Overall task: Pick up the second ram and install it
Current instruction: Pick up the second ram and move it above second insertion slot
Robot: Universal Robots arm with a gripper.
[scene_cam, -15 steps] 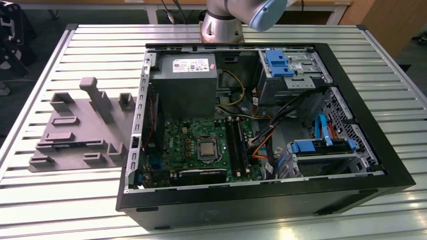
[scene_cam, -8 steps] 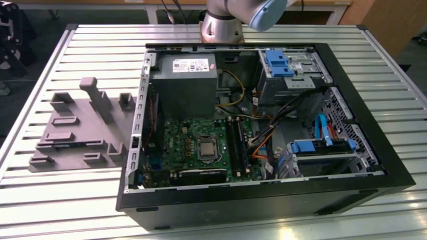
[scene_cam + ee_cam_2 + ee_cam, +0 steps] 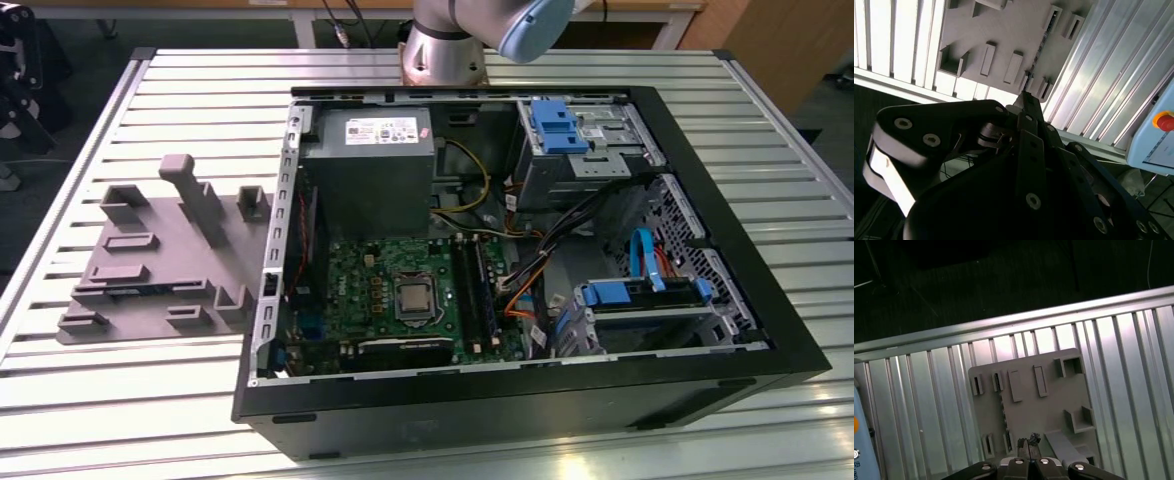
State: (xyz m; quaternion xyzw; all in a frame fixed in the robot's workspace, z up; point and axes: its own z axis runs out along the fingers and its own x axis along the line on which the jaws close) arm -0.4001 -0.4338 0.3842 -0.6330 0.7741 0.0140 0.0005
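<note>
The second ram (image 3: 1002, 410) stands on edge in a narrow slot of the grey holder block (image 3: 1049, 410), a thin dark strip with a row of contacts. It also shows as a thin dark line (image 3: 1043, 42) along the holder block (image 3: 1004, 30) in the second wrist view, and as a bluish strip (image 3: 144, 290) in the exterior view. My gripper (image 3: 1028, 441) hangs well above the block, fingertips together, holding nothing. Its black fingers (image 3: 1026, 107) point toward the block. The long black memory slots (image 3: 475, 290) lie on the green motherboard inside the open computer case (image 3: 534, 400).
The holder block (image 3: 174, 240) sits on the ribbed metal table at the exterior view's left, beside the case. It carries upright posts and several pockets. A pale blue pendant with a red button (image 3: 1164, 122) lies near the table's edge. Cables and drive cages crowd the case.
</note>
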